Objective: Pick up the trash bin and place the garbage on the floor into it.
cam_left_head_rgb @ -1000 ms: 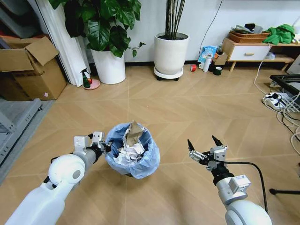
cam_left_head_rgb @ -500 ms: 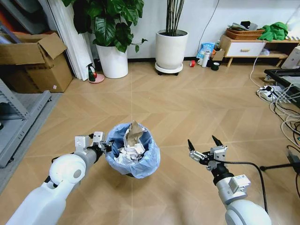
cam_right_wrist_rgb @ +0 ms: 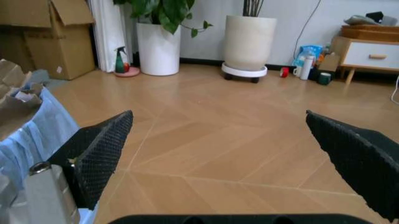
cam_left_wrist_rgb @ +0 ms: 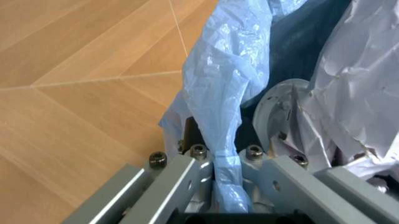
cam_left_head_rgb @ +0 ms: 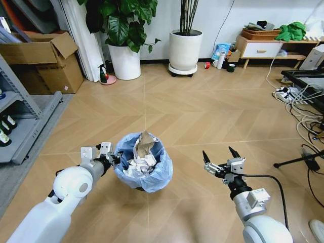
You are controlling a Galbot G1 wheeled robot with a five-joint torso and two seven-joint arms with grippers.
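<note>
The trash bin, small, dark and lined with a crinkly light-blue bag, hangs just above the floor in front of me. My left gripper is shut on its near-left rim. In the left wrist view its fingers pinch a fold of the blue bag against the rim. Garbage fills the bin: crumpled white paper and a brown paper piece. My right gripper hovers open and empty to the bin's right, its black pads spread wide over bare floor.
Two white plant pots stand along the far wall, with a cardboard box and grey shelving at left. A low cabinet, cables and a stand's leg lie at right. Wooden floor stretches ahead.
The whole view has shifted, so the camera has moved: the room has slid, showing more shelving and cables. The bin and both grippers hold the same places relative to me.
</note>
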